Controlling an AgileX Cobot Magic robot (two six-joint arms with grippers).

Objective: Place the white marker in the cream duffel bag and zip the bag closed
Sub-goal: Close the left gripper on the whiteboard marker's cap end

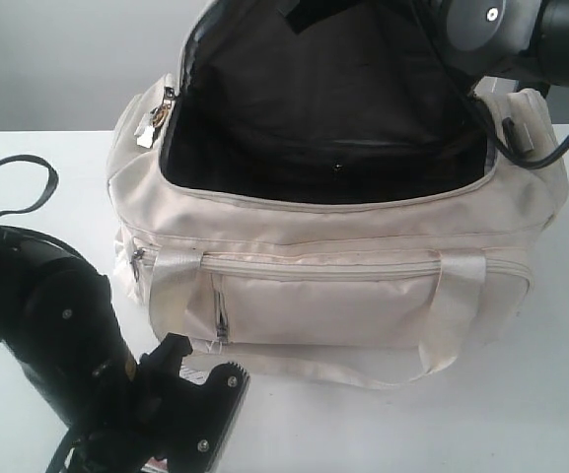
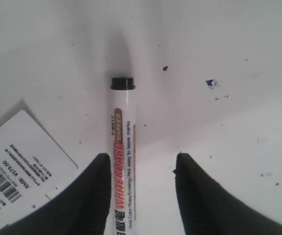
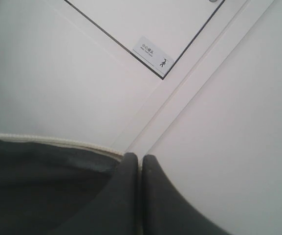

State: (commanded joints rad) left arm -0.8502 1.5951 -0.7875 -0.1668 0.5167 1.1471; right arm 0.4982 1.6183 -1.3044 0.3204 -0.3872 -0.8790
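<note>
The cream duffel bag point(image 1: 363, 305) is soft cloth with a faint sheen, its webbing handles point(image 1: 452, 310) glossier and its lining point(image 1: 323, 108) matt black (the zipper pull point(image 1: 169, 106) looks like metal). The white marker point(image 2: 123, 161) has a smooth, glossy plastic barrel. The hang tag point(image 2: 18, 161) is matt printed paper on a smooth white tabletop point(image 2: 219, 39).

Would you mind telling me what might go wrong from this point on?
The white whiteboard marker with the black cap lies off-centre between the open left gripper's jaws, so closing may roll it. The white barcode tag nearby could snag. If the shut right gripper slips, the cream fabric duffel bag's flap may fall shut.
</note>
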